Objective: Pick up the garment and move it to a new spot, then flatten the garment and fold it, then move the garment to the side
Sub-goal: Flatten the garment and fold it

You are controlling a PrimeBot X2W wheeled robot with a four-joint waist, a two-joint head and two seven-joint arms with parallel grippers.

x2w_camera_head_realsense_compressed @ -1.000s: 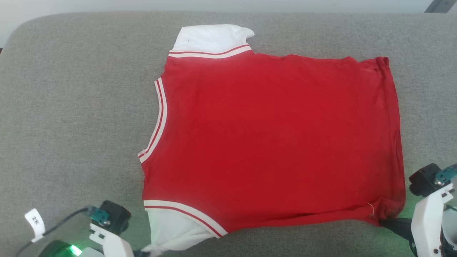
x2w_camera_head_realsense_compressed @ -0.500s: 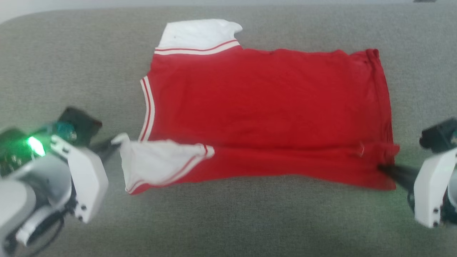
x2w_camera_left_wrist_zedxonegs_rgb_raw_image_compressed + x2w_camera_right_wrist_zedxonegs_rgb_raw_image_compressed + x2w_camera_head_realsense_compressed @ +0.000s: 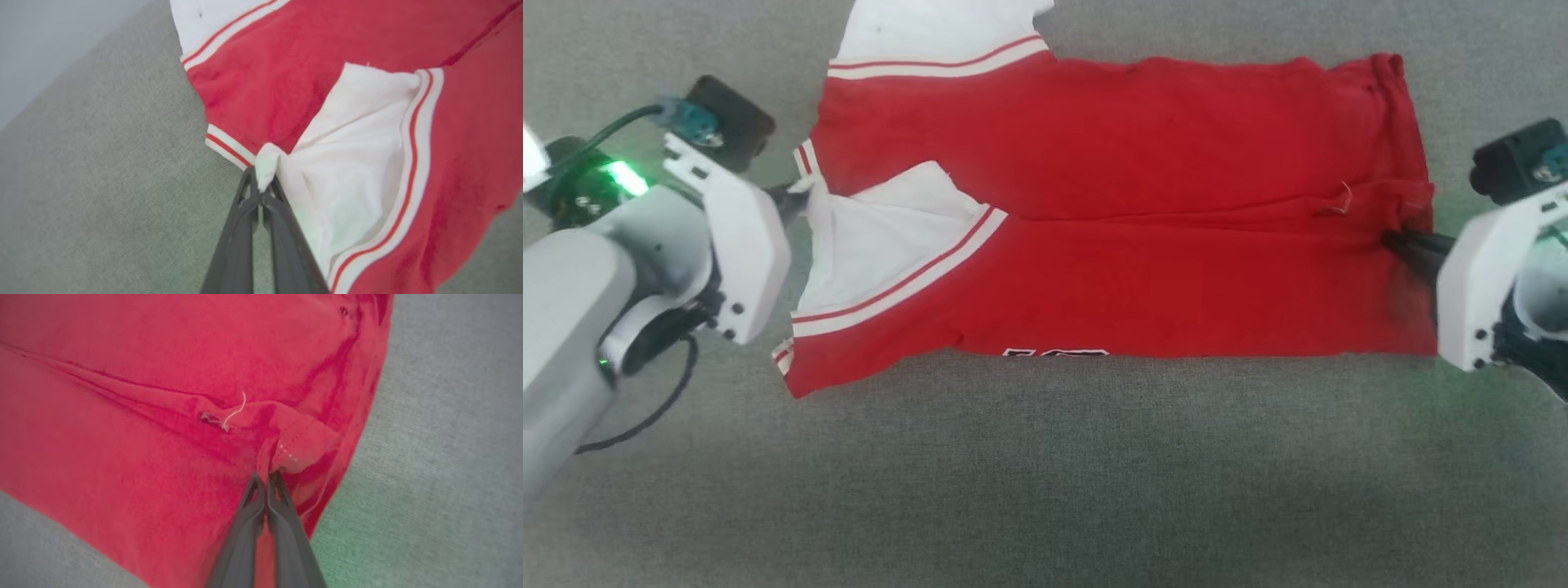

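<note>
The garment (image 3: 1111, 163) is a bright-red shirt with white sleeves, lying on grey fabric with its near half lifted and folding over the far half. My left gripper (image 3: 796, 196) is shut on the tip of the near white sleeve (image 3: 351, 163), at the shirt's left end; the left wrist view shows the pinch (image 3: 261, 183). My right gripper (image 3: 1396, 241) is shut on the red hem corner (image 3: 302, 449) at the right end, seen close in the right wrist view (image 3: 267, 475). A bit of black-and-white print (image 3: 1054, 353) peeks out at the fold's near edge.
The grey upholstered surface (image 3: 1045, 474) spreads wide in front of the shirt and to its left (image 3: 102, 183). A pale wall shows at the upper left of the left wrist view. A dark cable (image 3: 645, 416) loops under my left forearm.
Both grippers have carried the shirt's near edge up and away from me, so the near sleeve and hem now lie over the middle. The head camera has tilted down too.
</note>
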